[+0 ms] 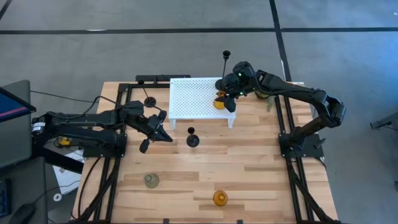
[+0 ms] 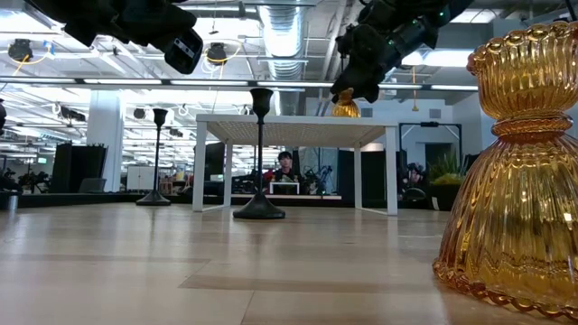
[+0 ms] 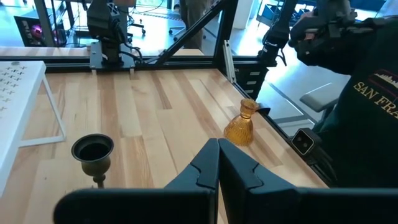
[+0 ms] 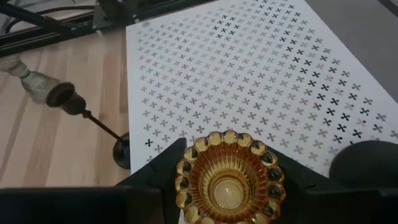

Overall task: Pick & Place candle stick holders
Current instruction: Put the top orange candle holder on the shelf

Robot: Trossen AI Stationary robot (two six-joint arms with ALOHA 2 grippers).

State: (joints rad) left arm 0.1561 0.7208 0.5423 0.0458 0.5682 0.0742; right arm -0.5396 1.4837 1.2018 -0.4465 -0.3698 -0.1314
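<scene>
R gripper [image 1: 227,98] is clamped on an amber glass holder [image 4: 229,177], one finger each side of the scalloped rim, cup opening upward. It hangs over the near R corner of the white perforated stand [image 1: 193,93]. The low view shows the holder just above the stand top; contact can't be confirmed. Judged intent: set-down on the stand, so the upright grip suits a flat landing on its base.

L gripper [image 1: 155,129] hovers over the table [image 1: 249,155], L of the stand, fingers pressed together, nothing between them. Judged to be waiting, or lining up on the tall black holder [image 1: 193,140] near it, in front of the stand.

Other holders:
- tall black holder [image 1: 226,57] at the stand's far R corner; whether its base sits on the stand can't be seen.
- black holder [image 1: 149,100] on the table, L of the stand.
- grey-green glass holder [image 1: 151,180] near front edge, L.
- second amber holder [image 1: 220,198] at front edge, centre.

Stand contents: top looks bare bar the area under the R gripper.
</scene>
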